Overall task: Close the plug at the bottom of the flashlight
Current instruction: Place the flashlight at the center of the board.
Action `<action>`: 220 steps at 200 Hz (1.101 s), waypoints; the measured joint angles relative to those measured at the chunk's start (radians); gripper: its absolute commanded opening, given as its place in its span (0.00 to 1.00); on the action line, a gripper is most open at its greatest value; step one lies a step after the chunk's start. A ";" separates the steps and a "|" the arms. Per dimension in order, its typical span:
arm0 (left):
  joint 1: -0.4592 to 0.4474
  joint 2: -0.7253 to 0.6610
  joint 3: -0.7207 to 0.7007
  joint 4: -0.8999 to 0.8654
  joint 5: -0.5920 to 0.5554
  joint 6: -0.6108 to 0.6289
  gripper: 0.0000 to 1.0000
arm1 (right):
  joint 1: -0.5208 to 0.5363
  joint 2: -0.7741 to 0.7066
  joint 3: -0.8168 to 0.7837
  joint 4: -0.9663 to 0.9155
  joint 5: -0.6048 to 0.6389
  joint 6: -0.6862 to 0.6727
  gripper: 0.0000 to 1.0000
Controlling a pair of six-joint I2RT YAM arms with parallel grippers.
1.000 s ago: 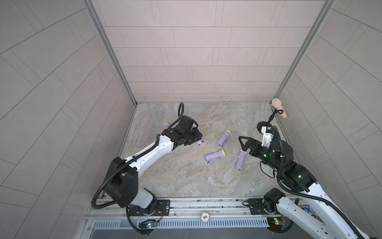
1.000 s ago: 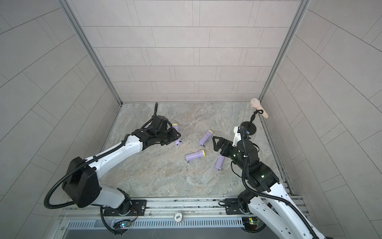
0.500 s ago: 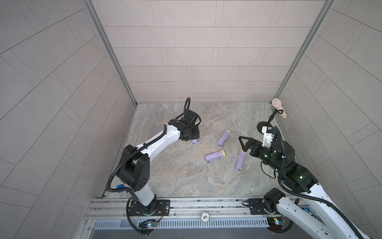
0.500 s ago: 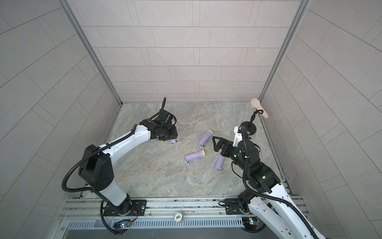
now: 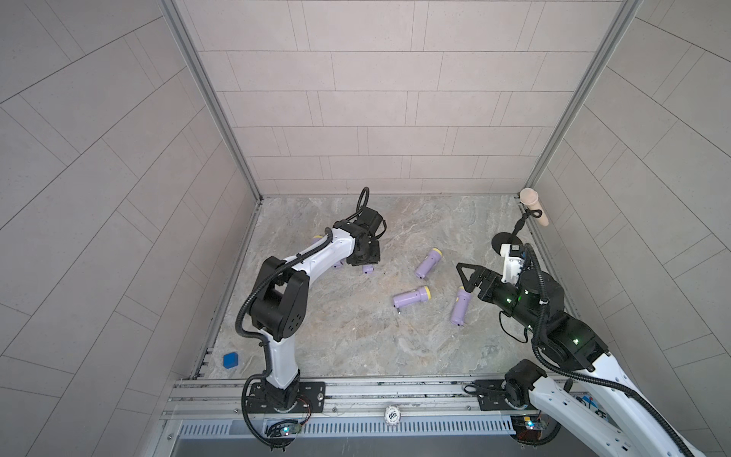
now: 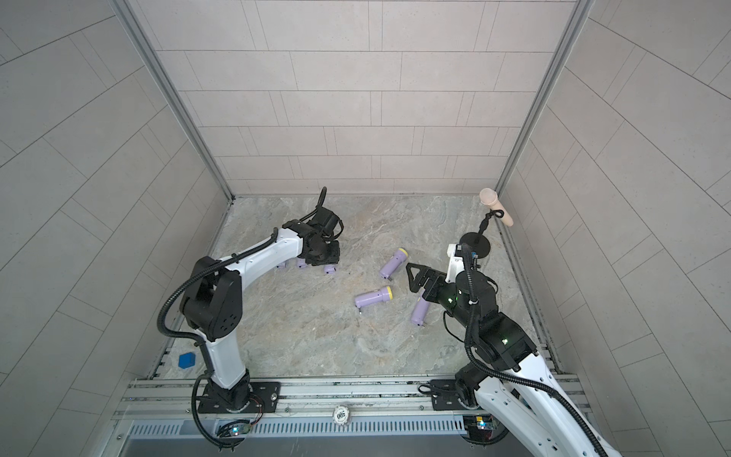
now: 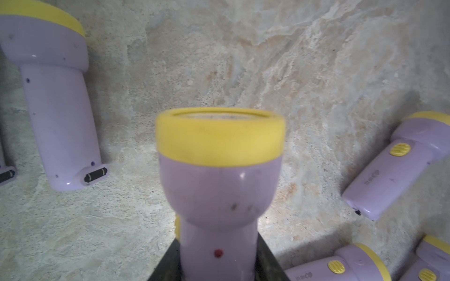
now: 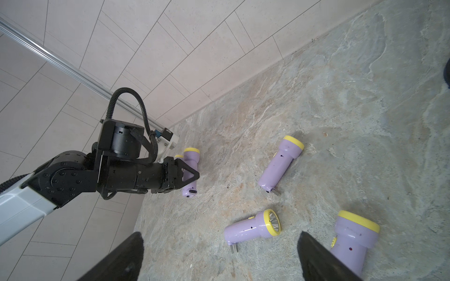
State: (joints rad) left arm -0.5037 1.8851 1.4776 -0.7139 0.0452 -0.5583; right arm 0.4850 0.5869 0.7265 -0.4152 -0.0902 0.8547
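Left pincer — clamped on flashlight, plug apparently folded; lay it gently on surface, clear of neighbouring flashlight. Right pincer — apart, empty.

On my bench the left tool sits at the far left, with the held flashlight in it. Just left of it other flashlights lie partly hidden under my left arm, so I cannot count them. Right of centre three lie apart from one another: the far flashlight, the middle flashlight nearer and to its left, and the right flashlight just right of that one. My right tool hangs over the right flashlight's far end. The stand is at the far right, beyond my right tool, and a small block lies by the near left edge
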 measured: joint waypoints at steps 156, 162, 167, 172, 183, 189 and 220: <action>0.085 0.256 0.229 -0.064 -0.016 0.087 0.00 | 0.000 -0.015 -0.065 0.027 -0.019 0.026 1.00; 0.087 0.257 0.232 -0.067 -0.018 0.088 0.00 | 0.000 -0.015 -0.066 0.028 -0.019 0.026 0.99; 0.089 0.258 0.233 -0.068 -0.020 0.089 0.00 | 0.000 -0.015 -0.066 0.029 -0.019 0.026 1.00; 0.092 0.260 0.235 -0.068 -0.020 0.089 0.00 | 0.000 -0.015 -0.067 0.030 -0.019 0.026 1.00; 0.093 0.265 0.238 -0.069 -0.021 0.089 0.00 | 0.000 -0.016 -0.070 0.031 -0.019 0.027 1.00; 0.093 0.269 0.239 -0.069 -0.021 0.090 0.00 | 0.000 -0.016 -0.072 0.031 -0.019 0.027 1.00; 0.102 0.293 0.239 -0.071 -0.028 0.100 0.00 | 0.000 -0.016 -0.075 0.039 -0.019 0.033 1.00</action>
State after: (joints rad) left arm -0.4015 2.1777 1.7168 -0.7845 0.0174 -0.4587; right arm 0.4850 0.5713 0.6514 -0.3759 -0.1097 0.8875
